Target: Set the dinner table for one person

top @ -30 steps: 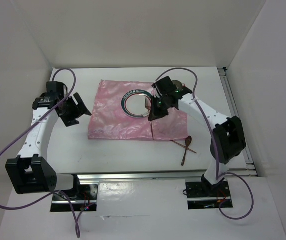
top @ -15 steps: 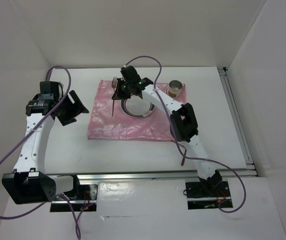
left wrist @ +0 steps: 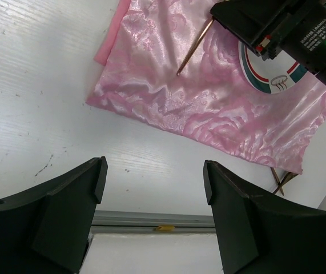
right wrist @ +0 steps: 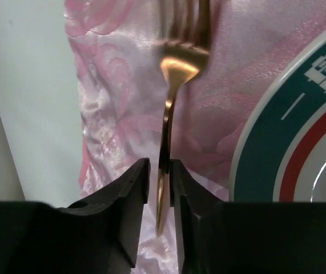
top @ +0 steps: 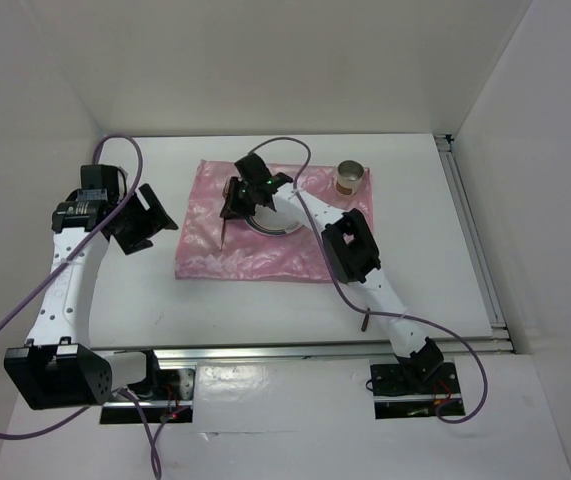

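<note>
- The right end effector (right wrist: 159, 174) has slid nearer along the shiny pink cloth placemat (top: 210, 255). It has just opened around a slim gold metal fork (left wrist: 194, 48), just left of the round teal-and-red-rimmed plate (left wrist: 260, 80).
- The left end effector (left wrist: 154, 171) hovers released over the plain white desk (top: 265, 300), well left.
- Count: one fork, one plate, one small metal cup (top: 350, 178), and two crossed copper utensils (left wrist: 280, 180) off the mat's near right corner.

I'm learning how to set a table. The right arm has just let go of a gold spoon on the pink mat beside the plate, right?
Not a spoon: it is a gold fork. The right wrist view shows its prongs. The right arm's fingers have let go of it on the pink mat beside the plate.
</note>
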Available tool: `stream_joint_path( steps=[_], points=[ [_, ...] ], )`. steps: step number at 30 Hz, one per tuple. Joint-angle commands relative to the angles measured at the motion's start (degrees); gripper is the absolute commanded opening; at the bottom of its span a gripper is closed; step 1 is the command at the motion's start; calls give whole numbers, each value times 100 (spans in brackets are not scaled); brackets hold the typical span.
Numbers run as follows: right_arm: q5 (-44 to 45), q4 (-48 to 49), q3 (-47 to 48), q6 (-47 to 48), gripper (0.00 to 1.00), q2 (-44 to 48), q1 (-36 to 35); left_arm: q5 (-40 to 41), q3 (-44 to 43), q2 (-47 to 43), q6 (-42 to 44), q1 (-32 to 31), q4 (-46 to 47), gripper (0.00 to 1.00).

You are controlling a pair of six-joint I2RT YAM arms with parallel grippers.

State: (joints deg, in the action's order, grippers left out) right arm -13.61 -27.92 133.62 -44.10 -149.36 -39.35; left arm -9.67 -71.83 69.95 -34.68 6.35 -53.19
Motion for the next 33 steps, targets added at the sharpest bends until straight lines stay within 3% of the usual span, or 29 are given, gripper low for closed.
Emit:
stream_joint_path(
  steps=[1,4,8,12,15,19,23,25,28,33],
  points=[
    [-142,366,121,-38,34,55,-37,-26,3,-157,75,24,-25,86],
    [-142,437,6,15,49,214,-37,-26,-50,-157,75,24,-25,86],
    [-142,375,-64,138,52,573,-37,-131,-103,-157,75,24,-25,86],
    [138,375,-792,489,51,1774,-37,-131,-103,-157,75,24,28,86],
    [507,375,-1977,744,51,2976,77,-131,-50,-96,128,24,89,86],
    [1289,183,-4547,806,51,4742,418,-184,2,-34,180,24,160,86],
    [2194,-711,-6447,263,51,6293,805,-298,55,79,180,-28,292,86],
    [2196,-1116,-7415,-133,51,7108,1182,-298,55,141,180,-28,353,86],
    [2011,-1539,-8340,-616,55,7980,1456,-298,55,255,180,-90,406,86],
    [1958,-2032,-9002,-1267,60,8449,1800,-237,55,317,180,-152,406,86]
  ],
)
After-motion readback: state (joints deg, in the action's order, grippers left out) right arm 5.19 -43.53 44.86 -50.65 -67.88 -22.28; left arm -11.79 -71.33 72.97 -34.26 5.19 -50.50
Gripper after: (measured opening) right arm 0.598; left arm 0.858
